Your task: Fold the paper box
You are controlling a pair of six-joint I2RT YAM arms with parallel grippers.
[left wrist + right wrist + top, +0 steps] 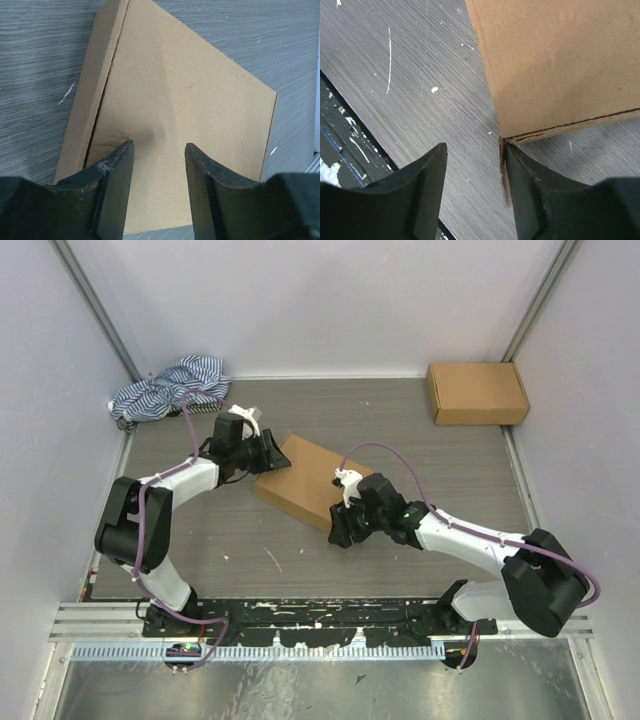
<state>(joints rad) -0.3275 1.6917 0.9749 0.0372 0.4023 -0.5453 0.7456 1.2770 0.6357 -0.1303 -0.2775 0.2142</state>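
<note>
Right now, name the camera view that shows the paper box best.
Top external: nearly the whole paper box shows, closed, lying on the table. The left wrist view shows most of its top face and one side seam; the right wrist view shows only one corner.

We place the paper box [312, 480] mid-table, between the left gripper [270, 453] at its left corner and the right gripper [342, 532] at its near corner. A second cardboard box [477, 393] lies far right, and a cloth [170, 388] far left.
</note>
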